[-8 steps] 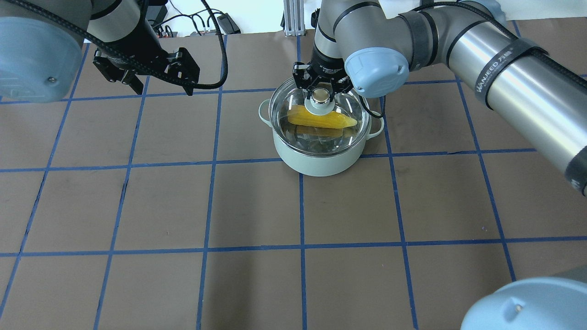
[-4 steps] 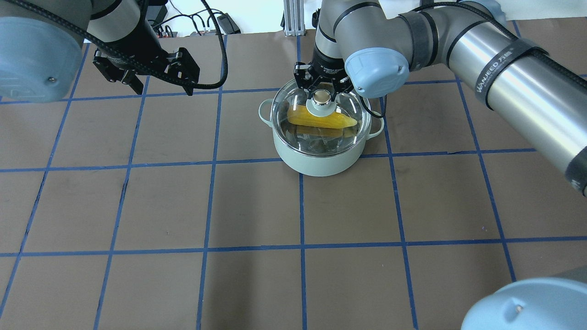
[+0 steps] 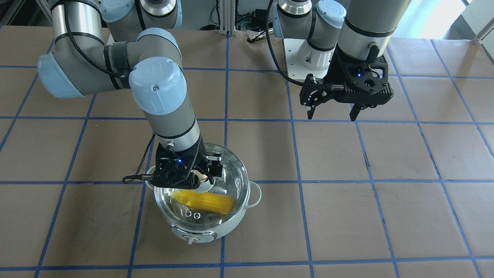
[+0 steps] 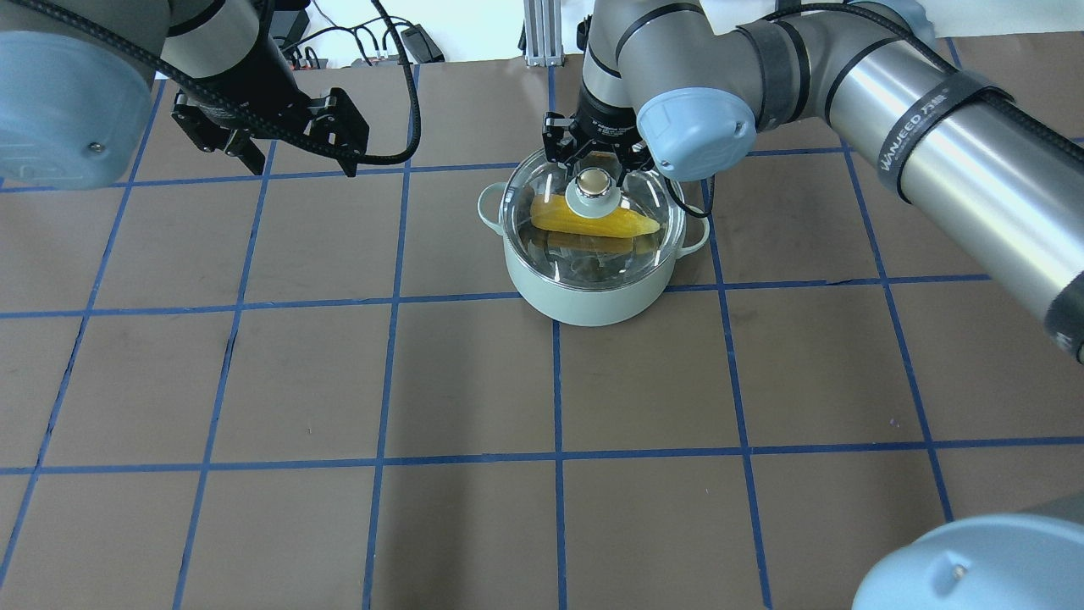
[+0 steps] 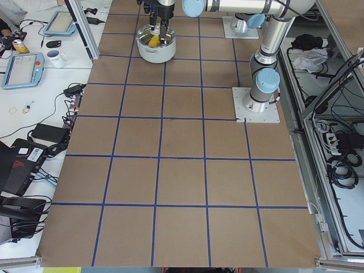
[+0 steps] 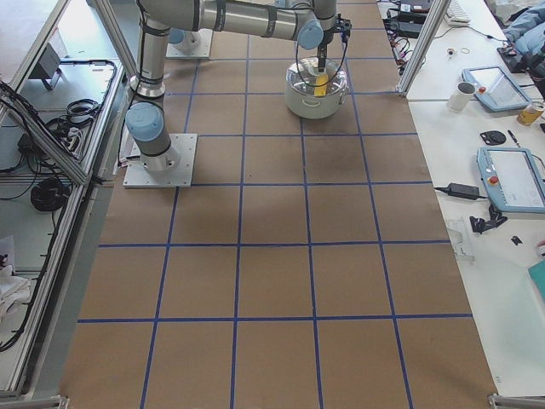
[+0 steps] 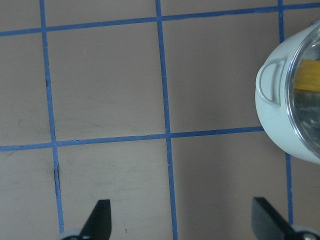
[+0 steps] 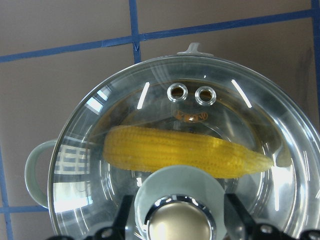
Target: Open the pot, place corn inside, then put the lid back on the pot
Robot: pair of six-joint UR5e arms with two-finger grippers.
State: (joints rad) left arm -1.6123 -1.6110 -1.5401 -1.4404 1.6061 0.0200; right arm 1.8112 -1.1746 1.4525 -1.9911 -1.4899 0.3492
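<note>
The mint-green pot [image 4: 584, 301] stands at the table's far middle. The yellow corn [image 4: 627, 224] lies inside it, seen through the clear glass lid [image 4: 648, 199], which sits on the pot's rim. My right gripper [image 4: 593, 168] hangs straight over the lid's gold-beige knob [image 4: 593, 180]. In the right wrist view its fingers stand either side of the knob [image 8: 180, 222] with small gaps, so it is open. The corn [image 8: 175, 150] and the two vent holes show under the glass there. My left gripper [image 4: 296, 159] is open and empty, high at the far left, clear of the pot [image 7: 272, 125].
The table is brown paper with a blue tape grid. The pot's control knob [image 3: 192, 239] faces away from the robot. Cables and an aluminium post [image 4: 538, 34] lie beyond the table's far edge. The right arm's long forearm [image 4: 948, 161] spans the right side.
The lid has settled slightly lower onto the pot's rim. My right gripper has opened a little around the knob. The left arm has not moved.
</note>
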